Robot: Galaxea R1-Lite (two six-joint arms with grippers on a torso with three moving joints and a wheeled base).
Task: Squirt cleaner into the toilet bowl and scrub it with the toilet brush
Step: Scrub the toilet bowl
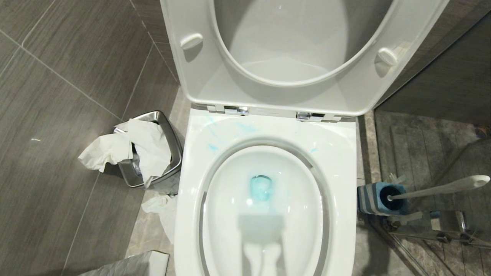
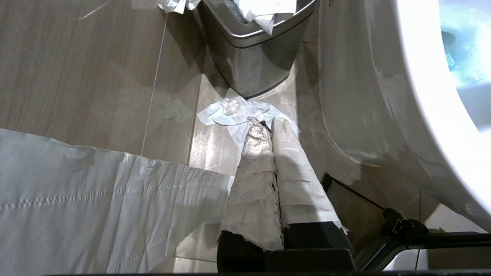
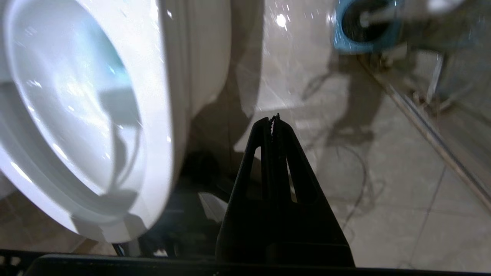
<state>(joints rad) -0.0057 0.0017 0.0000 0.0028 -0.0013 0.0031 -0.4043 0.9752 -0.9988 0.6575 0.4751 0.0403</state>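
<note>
1. The toilet bowl (image 1: pixel 264 161) stood with seat and lid raised; the cleaner (image 1: pixel 261 188) tinted the water at the drain turquoise and marked the back rim in faint blue smears.
2. The squirting step therefore appeared done, with the scrubbing step not yet begun.
3. The toilet brush (image 1: pixel 441 188) sat in its blue-grey holder (image 1: pixel 378 199) on the floor to the bowl's right, its white handle leaning away from the bowl.
4. The right gripper (image 3: pixel 275 120) was clenched and empty above the floor beside the bowl, the holder ahead of it.
5. The left gripper (image 2: pixel 266 126) was likewise clenched on nothing, parked low near the steel bin (image 2: pixel 253 46) and scattered tissue (image 2: pixel 238 111).
6. The next move probably called for the right claw to open, reach the handle and close on it.
</note>
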